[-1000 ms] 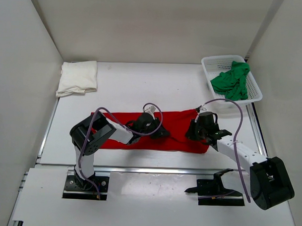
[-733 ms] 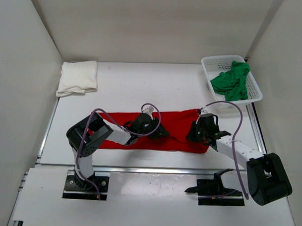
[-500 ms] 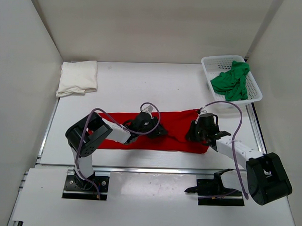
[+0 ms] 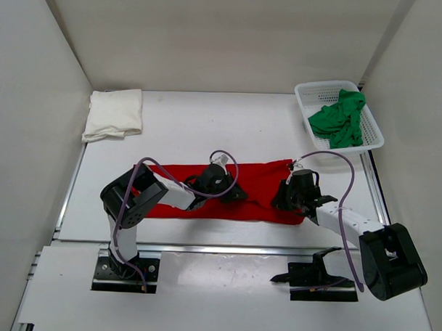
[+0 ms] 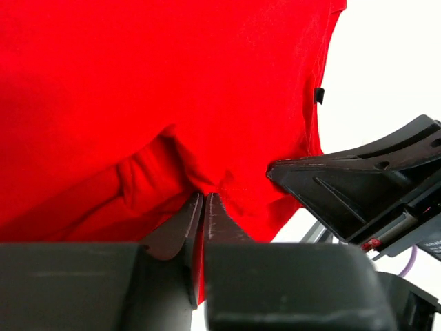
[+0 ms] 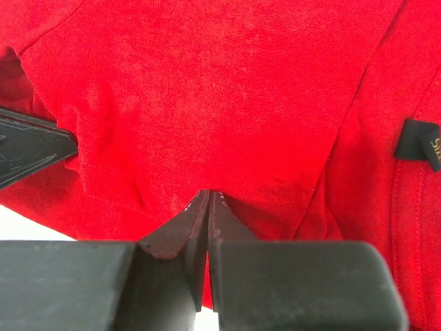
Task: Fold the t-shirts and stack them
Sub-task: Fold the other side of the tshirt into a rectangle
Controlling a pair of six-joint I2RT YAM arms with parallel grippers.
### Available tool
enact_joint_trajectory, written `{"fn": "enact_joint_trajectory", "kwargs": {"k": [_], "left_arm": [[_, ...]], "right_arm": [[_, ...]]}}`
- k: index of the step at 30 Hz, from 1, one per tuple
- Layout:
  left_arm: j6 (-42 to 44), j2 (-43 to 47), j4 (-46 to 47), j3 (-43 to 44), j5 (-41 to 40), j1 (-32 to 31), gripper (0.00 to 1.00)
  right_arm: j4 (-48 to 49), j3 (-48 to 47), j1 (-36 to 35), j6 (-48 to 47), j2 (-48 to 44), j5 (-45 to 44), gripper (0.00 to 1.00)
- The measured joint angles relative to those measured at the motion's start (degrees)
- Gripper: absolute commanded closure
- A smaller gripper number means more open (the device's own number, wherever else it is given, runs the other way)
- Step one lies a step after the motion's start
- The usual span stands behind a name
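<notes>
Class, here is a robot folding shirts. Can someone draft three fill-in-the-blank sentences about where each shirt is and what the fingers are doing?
1. The green t-shirt lies crumpled ____ the white mesh basket.
2. The cream-white t-shirt lies folded at the far ____ corner of the table.
3. The fingers of the left gripper and of the right gripper are both ____ on the red t-shirt.

Missing words: inside; left; shut
</notes>
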State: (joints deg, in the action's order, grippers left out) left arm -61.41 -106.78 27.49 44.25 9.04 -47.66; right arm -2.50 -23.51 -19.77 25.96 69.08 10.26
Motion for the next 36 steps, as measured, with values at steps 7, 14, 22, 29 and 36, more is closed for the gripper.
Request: {"fn": "enact_joint_trajectory", "kwargs": {"k": [7, 14, 22, 29, 36], "left_arm": [[0.28, 0.33, -1.11, 0.02, 0.44, -0.2, 0.99], [-0.15, 4.5, -0.72, -2.78, 2.08, 0.48, 0.99], [-0.9, 5.01, 0.44, -6.99, 4.28, 1.44, 0.69], [-0.76, 6.19, 1.57, -9.66, 7.52, 3.5, 0.62], [4.09, 14.45, -2.97, -10.27, 8.57, 7.19, 0.64]], "right_arm": [[0.52, 0.37, 0.04, 0.0, 0.02, -0.61, 0.98], [0.81, 1.2, 1.01, -0.02, -1.36, -1.38, 0.98], [-0.07, 1.99, 1.22, 0.02, -3.21, -2.25, 0.98], [-3.67, 1.42, 1.2, -0.02, -5.62, -2.34, 0.97], [-3.91, -6.64, 1.18, -0.09, -4.72, -1.29, 0.97]]}}
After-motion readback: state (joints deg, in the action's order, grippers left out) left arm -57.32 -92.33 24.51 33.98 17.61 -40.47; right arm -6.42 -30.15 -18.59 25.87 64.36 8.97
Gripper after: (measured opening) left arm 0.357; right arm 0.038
